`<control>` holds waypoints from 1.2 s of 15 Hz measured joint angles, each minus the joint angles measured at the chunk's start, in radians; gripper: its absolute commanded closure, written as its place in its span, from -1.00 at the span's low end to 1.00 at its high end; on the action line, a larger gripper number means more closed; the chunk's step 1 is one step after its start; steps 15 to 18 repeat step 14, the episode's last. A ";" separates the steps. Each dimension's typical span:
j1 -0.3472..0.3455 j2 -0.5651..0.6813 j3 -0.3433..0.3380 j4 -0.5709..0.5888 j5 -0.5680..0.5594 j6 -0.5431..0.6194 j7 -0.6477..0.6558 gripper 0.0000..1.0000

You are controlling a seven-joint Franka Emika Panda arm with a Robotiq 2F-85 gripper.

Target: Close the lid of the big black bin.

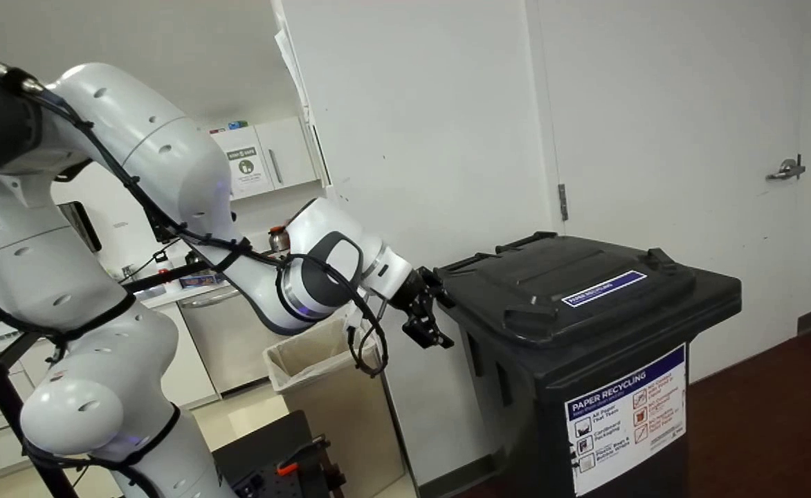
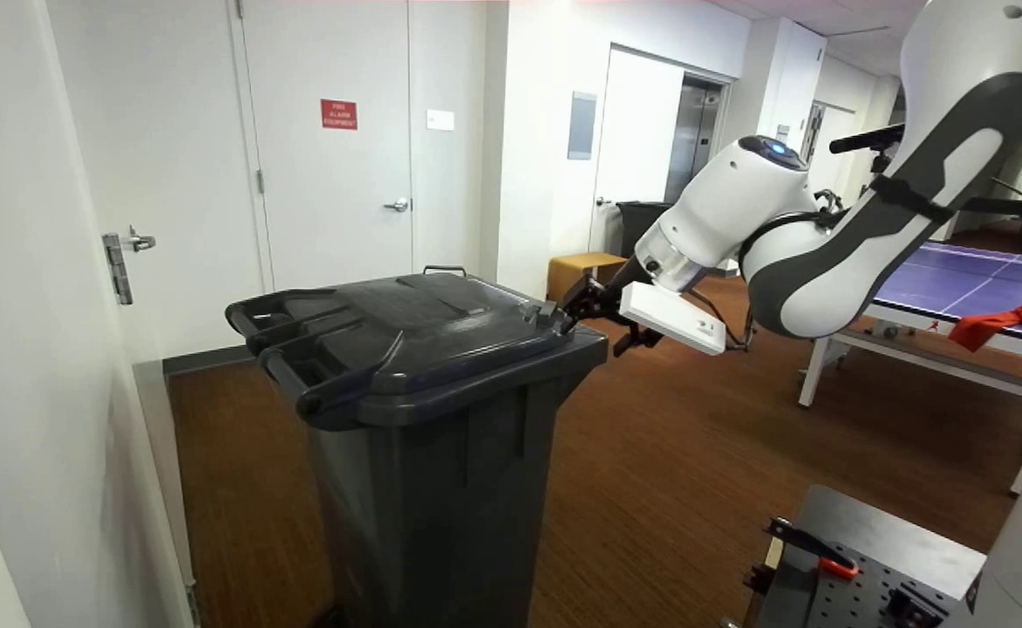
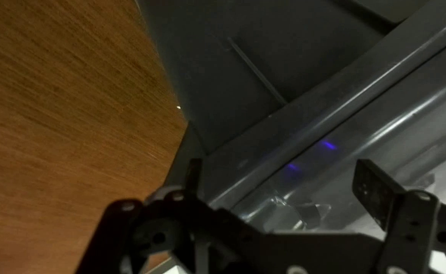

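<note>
Lid (image 1: 551, 277) down on black bin (image 2: 450, 515), liner (image 1: 308, 356) in beige bin (image 1: 342, 411), claw (image 3: 278, 169) wide.

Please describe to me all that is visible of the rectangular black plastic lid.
The rectangular black plastic lid looks slightly glossy, with a raised middle panel. A narrow blue-and-white label reading PAPER RECYCLING sits between two stubby raised parts. The lid lies flat and shut on the tall black plastic wheelie bin. The open black two-fingered gripper is close beside one edge, near a corner; whether it touches, I cannot tell.
</note>
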 measured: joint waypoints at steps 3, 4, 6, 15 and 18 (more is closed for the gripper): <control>0.095 -0.097 -0.045 -0.011 0.048 -0.087 -0.161 -1.00; 0.160 -0.125 -0.083 -0.007 0.060 -0.131 -0.206 -1.00; 0.314 -0.191 -0.173 -0.001 0.142 -0.246 -0.348 -1.00; 0.549 -0.482 -0.205 0.207 0.497 -0.855 -0.875 -1.00; 0.549 -0.482 -0.205 0.207 0.497 -0.855 -0.875 -1.00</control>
